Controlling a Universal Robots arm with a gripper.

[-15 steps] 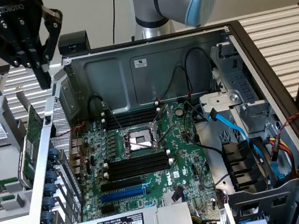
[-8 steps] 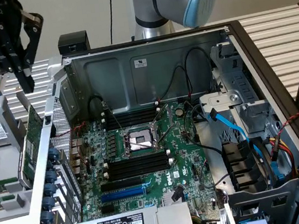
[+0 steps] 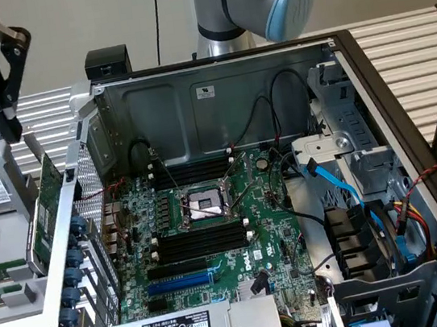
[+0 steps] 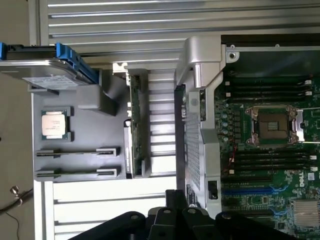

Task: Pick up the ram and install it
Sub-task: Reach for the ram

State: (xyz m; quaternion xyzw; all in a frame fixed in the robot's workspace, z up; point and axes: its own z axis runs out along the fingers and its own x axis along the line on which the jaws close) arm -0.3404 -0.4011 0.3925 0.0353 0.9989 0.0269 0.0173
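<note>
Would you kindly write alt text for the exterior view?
An open computer case shows its green motherboard with an empty processor socket between black memory slots. At the exterior view's left, the shut black pincer hangs by a grey parts tray.

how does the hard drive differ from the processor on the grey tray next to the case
The hard drive is far larger than the processor. The hard drive has blue rails on its sides; the processor has none. The hard drive carries a white label, the processor a silvery lid. Both rest on the grey tray outside the case.
</note>
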